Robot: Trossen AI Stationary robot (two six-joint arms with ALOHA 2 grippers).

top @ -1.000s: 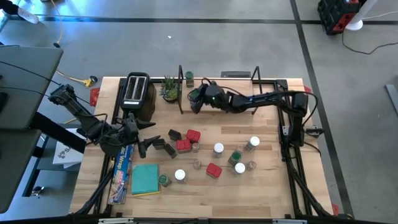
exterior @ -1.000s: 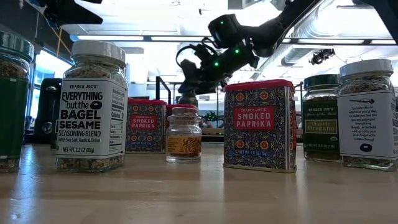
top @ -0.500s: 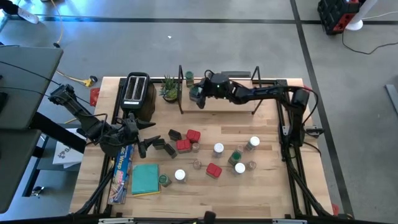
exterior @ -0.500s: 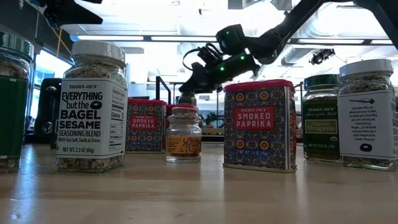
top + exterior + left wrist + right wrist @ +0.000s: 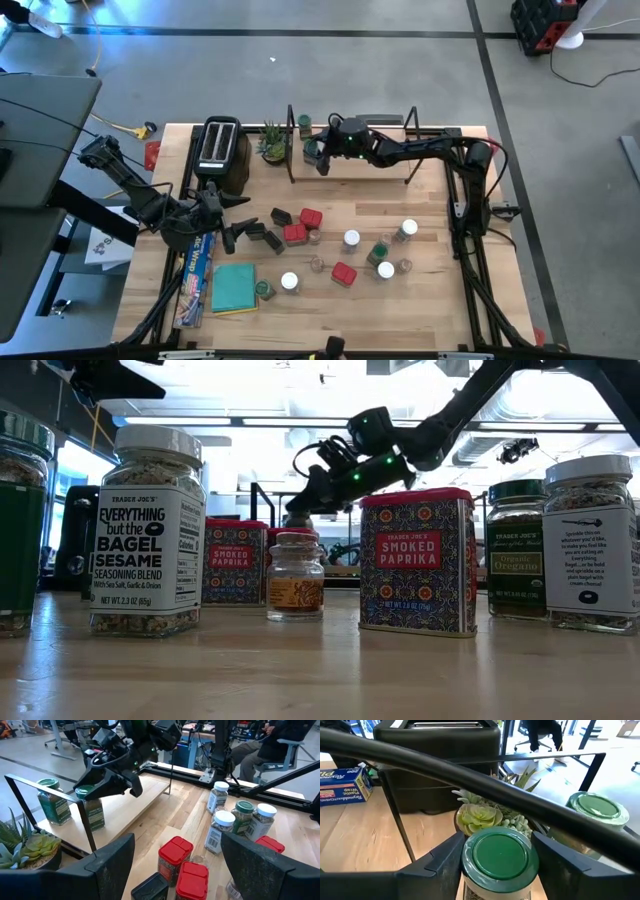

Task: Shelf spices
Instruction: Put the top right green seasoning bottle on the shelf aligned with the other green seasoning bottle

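My right pincer [image 5: 317, 158] brackets a green-lidded jar [image 5: 500, 856] on the shelf [image 5: 372, 165], fingers seemingly loosened, while my left pincer [image 5: 237, 216] waits spread over the counter [image 5: 430, 300].

My right gripper [image 5: 318, 152] reaches over the left end of the shelf [image 5: 370, 165], at a green-lidded jar [image 5: 312, 148] there; a second green-lidded jar [image 5: 304, 125] stands just behind it; a potted plant [image 5: 272, 145] and a black toaster [image 5: 220, 150] sit left of the shelf; my left gripper [image 5: 232, 218] hovers high over the surface [image 5: 430, 300], near the dark tins [image 5: 262, 234]; red tins [image 5: 303, 224], white-lidded jars [image 5: 378, 242] and a teal pad [image 5: 233, 287] lie scattered in front.
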